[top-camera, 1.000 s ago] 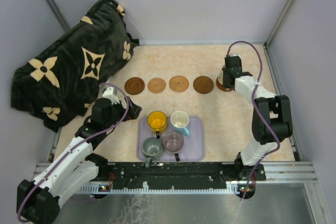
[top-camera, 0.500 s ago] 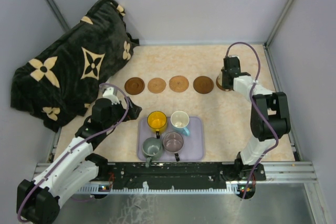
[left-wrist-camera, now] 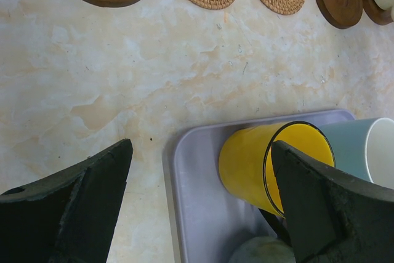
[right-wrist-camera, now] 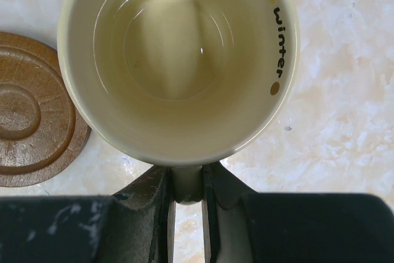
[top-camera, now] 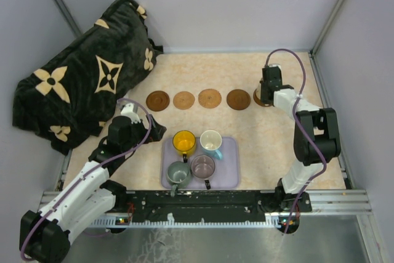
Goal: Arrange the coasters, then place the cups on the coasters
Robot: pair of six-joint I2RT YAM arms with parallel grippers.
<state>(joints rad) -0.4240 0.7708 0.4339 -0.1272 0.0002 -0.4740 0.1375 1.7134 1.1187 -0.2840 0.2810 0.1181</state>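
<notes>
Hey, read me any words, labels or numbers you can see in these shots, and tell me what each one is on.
"winter": black letters just inside the rim of the cream cup, between a yellow dot and a brown dot; the right gripper pinches that cup's handle.
Small marks on the base rail: too small to read.
On the black blanket: flower motifs only, no letters.
</notes>
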